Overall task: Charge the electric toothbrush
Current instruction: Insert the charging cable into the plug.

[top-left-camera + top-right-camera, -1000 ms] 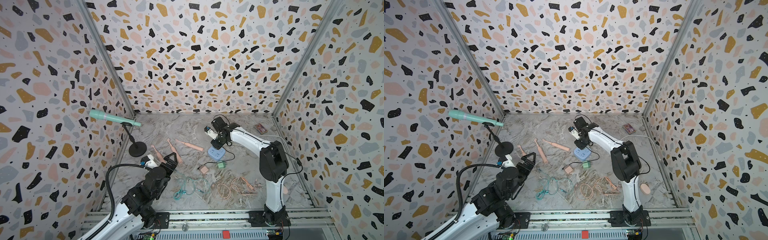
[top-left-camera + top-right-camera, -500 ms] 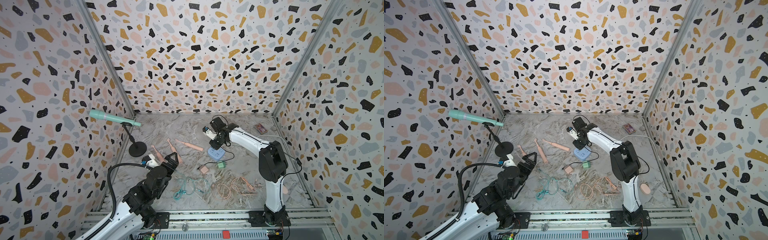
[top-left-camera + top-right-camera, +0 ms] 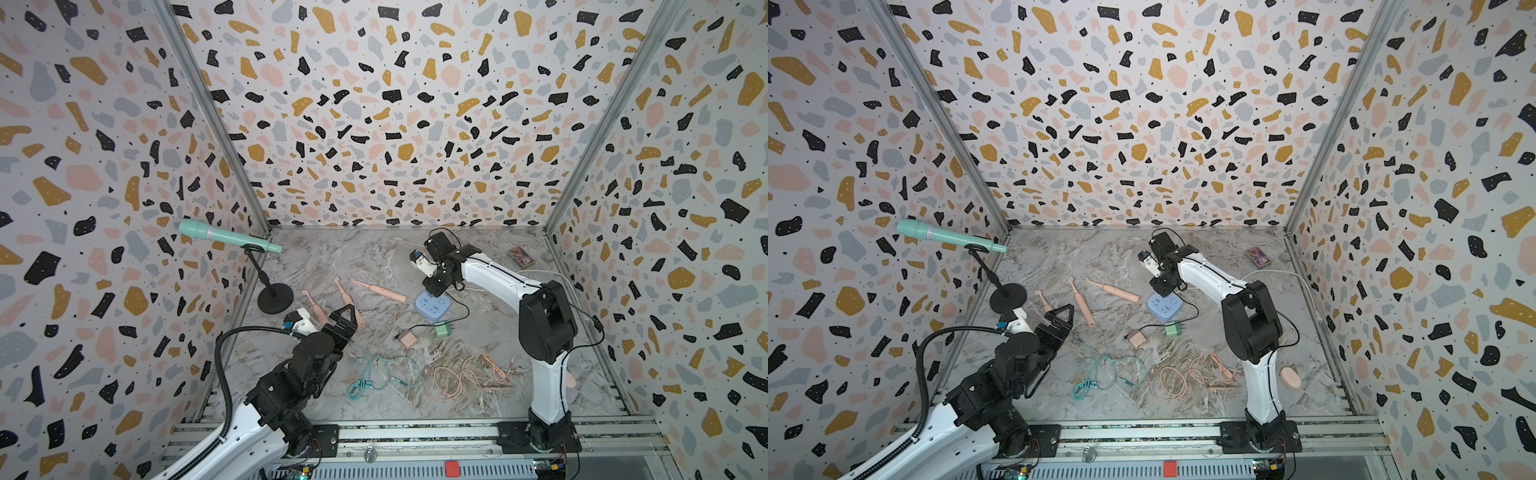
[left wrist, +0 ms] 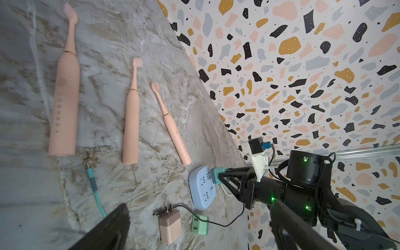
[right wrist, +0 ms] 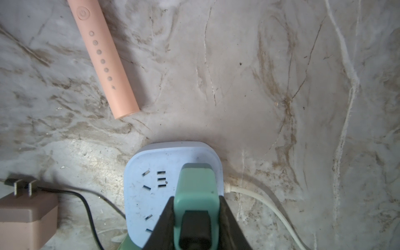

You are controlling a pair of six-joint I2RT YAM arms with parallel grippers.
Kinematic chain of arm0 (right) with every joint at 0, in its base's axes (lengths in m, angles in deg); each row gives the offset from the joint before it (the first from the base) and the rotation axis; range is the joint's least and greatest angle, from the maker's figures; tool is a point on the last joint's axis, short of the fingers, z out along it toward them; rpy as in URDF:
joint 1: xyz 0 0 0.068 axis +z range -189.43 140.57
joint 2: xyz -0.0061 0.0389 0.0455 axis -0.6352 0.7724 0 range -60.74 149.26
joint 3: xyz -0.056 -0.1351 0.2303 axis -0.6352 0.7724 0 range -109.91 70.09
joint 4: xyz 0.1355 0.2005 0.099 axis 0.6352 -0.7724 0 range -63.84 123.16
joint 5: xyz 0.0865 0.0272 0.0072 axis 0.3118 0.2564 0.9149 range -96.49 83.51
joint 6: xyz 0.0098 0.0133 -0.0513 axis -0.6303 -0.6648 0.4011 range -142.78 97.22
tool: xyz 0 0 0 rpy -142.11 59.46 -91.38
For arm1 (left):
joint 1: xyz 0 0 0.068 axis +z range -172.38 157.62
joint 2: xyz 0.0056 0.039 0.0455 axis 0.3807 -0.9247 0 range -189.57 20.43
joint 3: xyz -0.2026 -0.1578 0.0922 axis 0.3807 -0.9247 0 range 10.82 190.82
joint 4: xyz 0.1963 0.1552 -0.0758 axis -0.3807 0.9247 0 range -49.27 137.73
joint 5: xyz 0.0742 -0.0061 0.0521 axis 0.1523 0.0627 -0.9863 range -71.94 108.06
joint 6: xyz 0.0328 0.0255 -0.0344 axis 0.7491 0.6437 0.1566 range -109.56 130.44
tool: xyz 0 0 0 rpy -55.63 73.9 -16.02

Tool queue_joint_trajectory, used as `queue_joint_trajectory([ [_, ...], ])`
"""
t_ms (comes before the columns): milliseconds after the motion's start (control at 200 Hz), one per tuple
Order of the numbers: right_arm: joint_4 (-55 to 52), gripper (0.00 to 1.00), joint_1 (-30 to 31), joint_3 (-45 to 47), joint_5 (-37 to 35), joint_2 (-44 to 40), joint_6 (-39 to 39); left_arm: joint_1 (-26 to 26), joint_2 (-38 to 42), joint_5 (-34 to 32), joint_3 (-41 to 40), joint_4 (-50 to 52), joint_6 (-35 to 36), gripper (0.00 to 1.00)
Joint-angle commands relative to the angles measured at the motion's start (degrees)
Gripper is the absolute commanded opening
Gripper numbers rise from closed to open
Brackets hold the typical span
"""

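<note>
So the right end effector [image 5: 196, 200] is clamped on a green adapter [image 5: 195, 184], one jaw on each side of it, and it's right on top of the blue power strip [image 5: 151, 173]. In the left wrist view the adapter is touching the strip's face, but I honestly can't tell if the prongs are in.

The left end effector [image 3: 343, 316] is spread wide open with nothing in it, hovering over the left side of the counter [image 3: 374, 257].

The three pink electric toothbrushes [image 3: 348, 300] are all lying flat on the counter between the two arms, heads pointing back-left. The one closest to the strip has its base end near it, not touching.

A pink adapter [image 3: 408, 338] and a second green adapter [image 3: 443, 330] lie just in front of the strip. A teal cable [image 3: 374, 374] is loose nearer the front edge.
</note>
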Motion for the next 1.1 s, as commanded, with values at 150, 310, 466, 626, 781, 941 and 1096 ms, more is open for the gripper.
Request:
queue_joint_trajectory([
  [150,-1.52,0.0,1.21,-0.36,1.55,0.41,0.95,0.26,0.27,0.11,-0.63,-1.82,-0.11,1.0],
  [310,-0.84,0.0,1.34,0.42,2.08,-0.79,0.98,0.2,-0.1,0.19,-0.73,-2.2,-0.06,0.99],
  [466,-0.92,0.0,0.61,1.71,0.62,0.18,0.96,0.21,-0.1,0.6,-0.78,-2.36,-0.12,0.99],
  [626,-1.33,0.0,0.82,2.33,0.98,0.06,1.0,0.26,0.46,0.4,-0.88,-1.72,-0.23,1.0],
  [781,-1.67,0.0,0.95,2.39,-0.13,-0.9,0.75,0.26,0.56,0.59,-0.75,-1.72,-0.43,0.99],
  [941,-2.29,0.0,1.34,2.06,-0.68,-1.05,0.66,0.24,0.48,0.68,-0.66,-1.96,-0.44,0.99],
  [1096,-2.61,0.0,1.72,1.99,-1.24,-1.2,0.31,0.21,0.58,0.75,-0.51,-1.76,-0.44,1.0],
])
